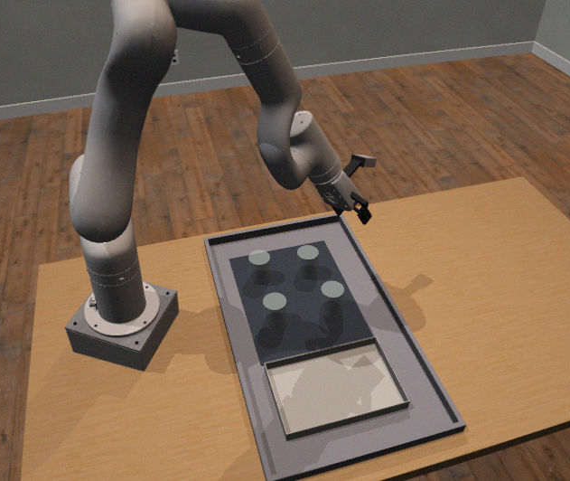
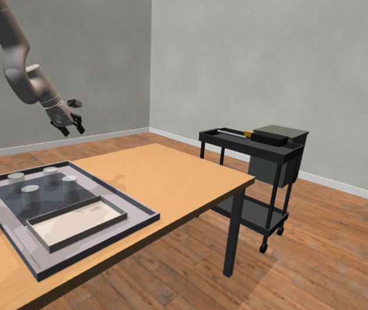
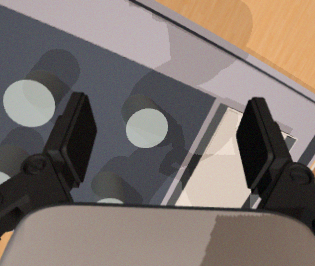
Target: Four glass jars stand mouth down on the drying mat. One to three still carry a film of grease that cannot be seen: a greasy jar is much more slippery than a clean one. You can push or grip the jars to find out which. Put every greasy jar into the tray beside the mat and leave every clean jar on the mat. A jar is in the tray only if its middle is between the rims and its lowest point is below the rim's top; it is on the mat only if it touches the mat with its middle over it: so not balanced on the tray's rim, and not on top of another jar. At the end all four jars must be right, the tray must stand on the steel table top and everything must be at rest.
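The gripper (image 1: 359, 207) hangs high above the far edge of the steel table top (image 1: 419, 382), its fingers spread fully apart with nothing between them, tilted down toward the work area on the wooden counter (image 1: 507, 289). All four glass jars stand mouth down on the dark drying mat (image 1: 347, 325), well apart from one another: the far-left jar (image 1: 258, 258), the far-right jar (image 1: 307, 252), the near-left jar (image 1: 274, 301) and the near-right jar (image 1: 332, 288). The wrist view looks down between the open fingers at the mat, with one jar (image 3: 147, 128) framed roughly midway between them but far below, and part of the pale tray (image 3: 215, 175) beyond it. The tray (image 1: 344, 419) sits on the steel table top just beside the mat's near edge, and no jar is inside it. Judging from this layout, the sorting has not begun: no jar appears displaced, none is in the tray, and the arm is touching nothing. Everything that matters seems to be ahead: descending to the jars, pushing or squeezing each one to learn which are slippery, then carrying every greasy jar between the tray's rims while the clean ones remain on the mat. Which jars are greasy cannot be told by sight. In the exterior view a black cart (image 2: 279, 156) stands by the wall, well apart from the counter and playing no part
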You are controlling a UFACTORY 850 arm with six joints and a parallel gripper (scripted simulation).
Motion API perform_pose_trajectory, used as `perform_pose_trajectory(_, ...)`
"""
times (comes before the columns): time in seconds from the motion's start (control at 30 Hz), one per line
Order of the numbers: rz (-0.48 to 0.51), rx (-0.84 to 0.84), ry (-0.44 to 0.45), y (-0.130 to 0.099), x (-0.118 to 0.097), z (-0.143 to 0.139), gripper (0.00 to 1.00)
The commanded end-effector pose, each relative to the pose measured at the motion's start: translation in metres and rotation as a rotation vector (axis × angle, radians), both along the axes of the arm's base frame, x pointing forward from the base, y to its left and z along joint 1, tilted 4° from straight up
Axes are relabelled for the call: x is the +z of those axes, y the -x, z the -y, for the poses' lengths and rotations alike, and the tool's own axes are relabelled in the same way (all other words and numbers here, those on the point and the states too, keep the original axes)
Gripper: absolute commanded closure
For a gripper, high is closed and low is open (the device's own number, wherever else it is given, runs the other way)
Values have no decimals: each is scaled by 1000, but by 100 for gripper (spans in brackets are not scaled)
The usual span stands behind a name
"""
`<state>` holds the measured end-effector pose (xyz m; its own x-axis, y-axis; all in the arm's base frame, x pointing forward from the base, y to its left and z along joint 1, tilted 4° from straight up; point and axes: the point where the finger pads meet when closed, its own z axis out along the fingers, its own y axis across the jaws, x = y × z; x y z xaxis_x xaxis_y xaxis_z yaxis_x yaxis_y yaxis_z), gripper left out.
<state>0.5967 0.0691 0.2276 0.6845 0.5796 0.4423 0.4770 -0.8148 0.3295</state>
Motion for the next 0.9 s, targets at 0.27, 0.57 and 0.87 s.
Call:
perform_pose_trajectory(0.27,-147,-156,-65,50,-18,1,0)
perform_pose_trajectory(0.57,-200,-229,-107,74,-28,2,0)
perform_pose_trajectory(0.87,-247,-298,-139,96,-37,2,0)
